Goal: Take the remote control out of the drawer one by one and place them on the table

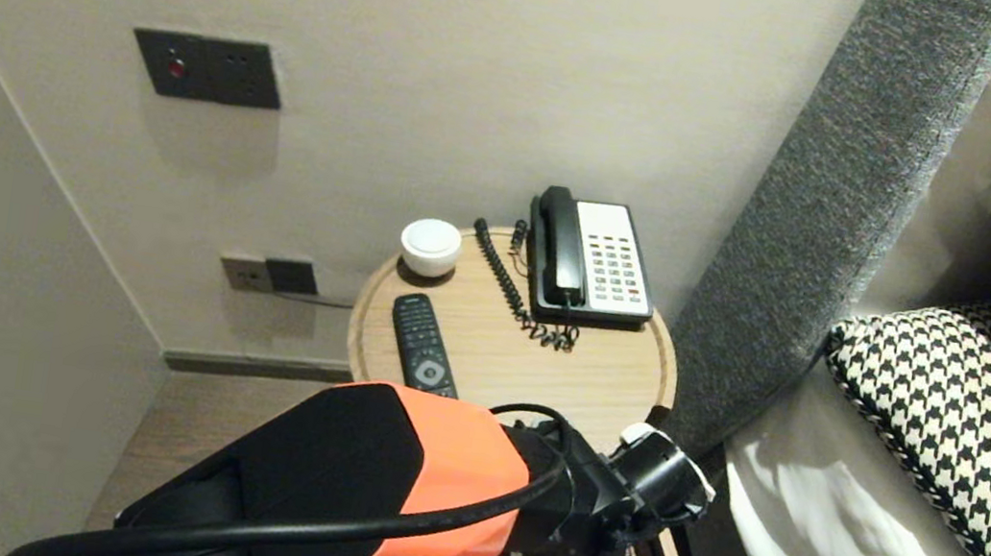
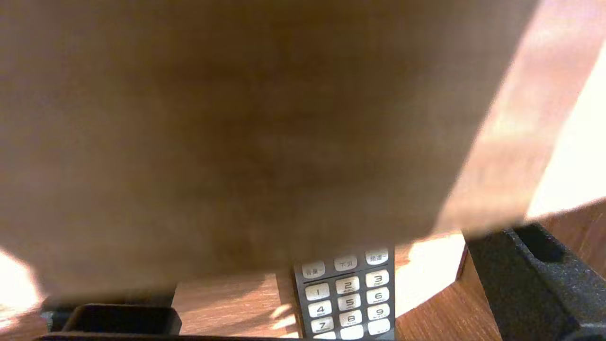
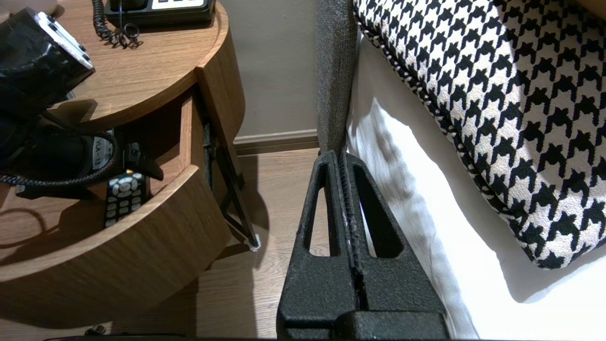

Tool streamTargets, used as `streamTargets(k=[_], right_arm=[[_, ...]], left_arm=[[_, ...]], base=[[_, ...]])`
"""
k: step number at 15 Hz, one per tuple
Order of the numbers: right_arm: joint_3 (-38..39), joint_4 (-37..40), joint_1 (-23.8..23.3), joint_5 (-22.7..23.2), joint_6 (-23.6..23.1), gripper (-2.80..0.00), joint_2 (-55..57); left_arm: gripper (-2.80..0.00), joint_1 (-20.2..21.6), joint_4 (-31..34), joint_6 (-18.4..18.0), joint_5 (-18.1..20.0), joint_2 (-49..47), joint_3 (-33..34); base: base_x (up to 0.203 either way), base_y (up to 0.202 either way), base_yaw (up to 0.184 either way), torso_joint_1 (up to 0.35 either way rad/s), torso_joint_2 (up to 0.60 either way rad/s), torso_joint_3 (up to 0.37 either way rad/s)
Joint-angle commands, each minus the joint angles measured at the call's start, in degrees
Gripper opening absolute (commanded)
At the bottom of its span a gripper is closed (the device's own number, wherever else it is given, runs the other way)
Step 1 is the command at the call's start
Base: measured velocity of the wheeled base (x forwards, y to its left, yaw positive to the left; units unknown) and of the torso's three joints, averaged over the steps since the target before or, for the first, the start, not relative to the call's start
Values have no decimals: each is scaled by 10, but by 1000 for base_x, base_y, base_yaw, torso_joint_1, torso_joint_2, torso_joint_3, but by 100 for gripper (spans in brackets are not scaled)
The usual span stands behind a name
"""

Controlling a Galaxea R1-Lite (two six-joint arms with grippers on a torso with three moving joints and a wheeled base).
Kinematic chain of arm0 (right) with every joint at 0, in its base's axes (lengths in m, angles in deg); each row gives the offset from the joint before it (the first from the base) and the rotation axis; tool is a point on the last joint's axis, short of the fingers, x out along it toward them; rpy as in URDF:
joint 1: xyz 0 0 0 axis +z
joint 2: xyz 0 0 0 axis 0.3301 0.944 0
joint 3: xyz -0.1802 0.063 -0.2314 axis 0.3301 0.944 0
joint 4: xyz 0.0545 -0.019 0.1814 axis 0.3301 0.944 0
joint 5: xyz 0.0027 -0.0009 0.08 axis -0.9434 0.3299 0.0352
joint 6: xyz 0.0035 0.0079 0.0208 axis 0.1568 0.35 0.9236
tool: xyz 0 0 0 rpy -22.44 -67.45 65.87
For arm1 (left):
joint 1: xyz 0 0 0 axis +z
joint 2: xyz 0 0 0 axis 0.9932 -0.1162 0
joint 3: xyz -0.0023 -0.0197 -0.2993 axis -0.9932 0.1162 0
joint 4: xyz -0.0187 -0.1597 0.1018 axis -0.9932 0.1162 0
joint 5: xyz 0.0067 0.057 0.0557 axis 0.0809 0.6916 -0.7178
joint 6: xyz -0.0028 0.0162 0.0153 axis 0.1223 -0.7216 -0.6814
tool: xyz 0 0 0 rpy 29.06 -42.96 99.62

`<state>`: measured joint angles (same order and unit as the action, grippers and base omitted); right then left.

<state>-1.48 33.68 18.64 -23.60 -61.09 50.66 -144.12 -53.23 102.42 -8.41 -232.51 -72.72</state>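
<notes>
Left gripper (image 2: 322, 284) sits spread wide inside the drawer (image 3: 118, 255), empty, above the remote (image 2: 348, 298); right gripper (image 3: 343, 163) is clamped closed, parked beside the drawer.

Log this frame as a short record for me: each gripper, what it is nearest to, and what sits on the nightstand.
left gripper: open, reaching into the open drawer, jaws either side of the drawer remote; no grip seen
right gripper: shut, holding nothing, parked beside the bed
nightstand top: second remote, white cup, telephone
</notes>
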Motion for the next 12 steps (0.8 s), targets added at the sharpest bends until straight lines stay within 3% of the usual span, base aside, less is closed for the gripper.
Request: streamTargets(k=[1, 3, 12], right_arm=[[23, 0, 0, 0, 0, -280, 1], [23, -1, 0, 0, 0, -280, 1], [23, -1, 0, 0, 0, -280, 1]], left_arm=[[0, 3, -5, -2, -8, -9, 1], [0, 3, -10, -8, -27, -12, 1], [0, -5, 1, -8, -25, -4, 2]], base=[[0, 0, 0, 0, 0, 0], [0, 0, 0, 0, 0, 0], [0, 0, 0, 0, 0, 0]])
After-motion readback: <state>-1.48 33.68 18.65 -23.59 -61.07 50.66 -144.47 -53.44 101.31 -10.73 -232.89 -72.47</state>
